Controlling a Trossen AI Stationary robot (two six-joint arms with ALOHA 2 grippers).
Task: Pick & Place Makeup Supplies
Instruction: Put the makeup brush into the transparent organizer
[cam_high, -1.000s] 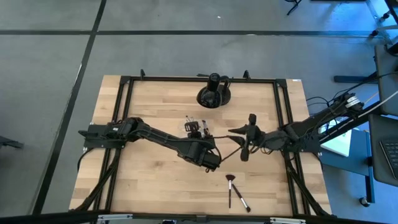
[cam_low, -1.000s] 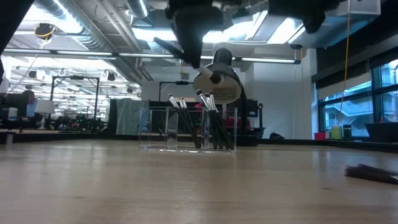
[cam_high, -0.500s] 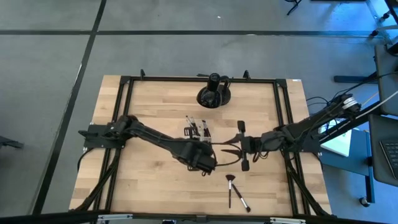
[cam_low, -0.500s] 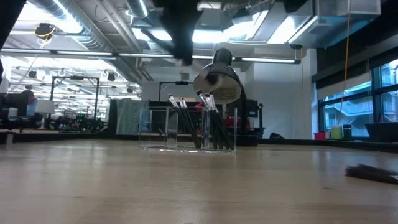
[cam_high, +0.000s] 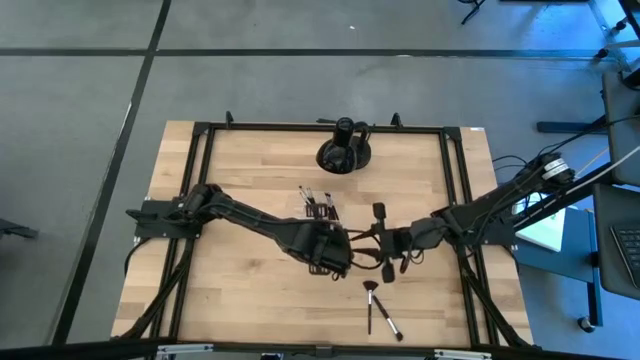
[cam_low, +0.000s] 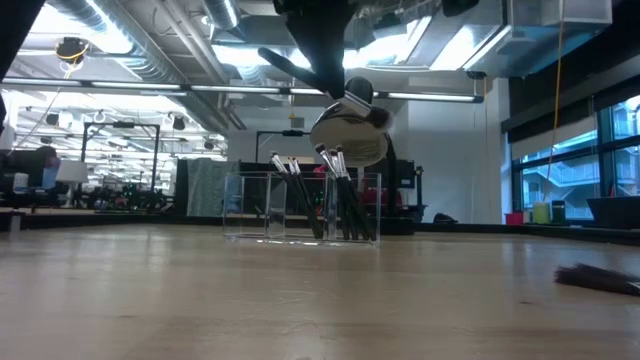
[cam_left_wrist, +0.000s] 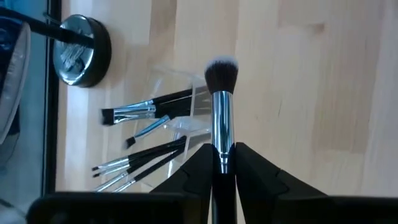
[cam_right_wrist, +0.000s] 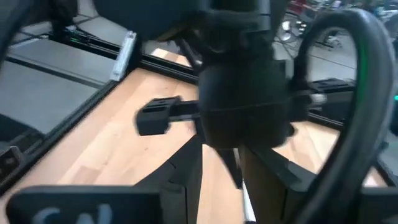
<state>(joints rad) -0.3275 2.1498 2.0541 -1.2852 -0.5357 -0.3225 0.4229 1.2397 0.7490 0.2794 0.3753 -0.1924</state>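
From above, you are seeing the left gripper (cam_high: 345, 250) and right gripper (cam_high: 378, 252) meeting at mid-table, near the tray (cam_high: 317, 206). In the left wrist view, its fingers are clamping a brush (cam_left_wrist: 221, 112). The right gripper's state I cannot tell.

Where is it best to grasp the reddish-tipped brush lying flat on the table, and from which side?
The reddish-tipped brush lies flat, so come from straight above, fingers across the middle of its thin dark handle; probably stay off the bristle end, where a second brush lies close.
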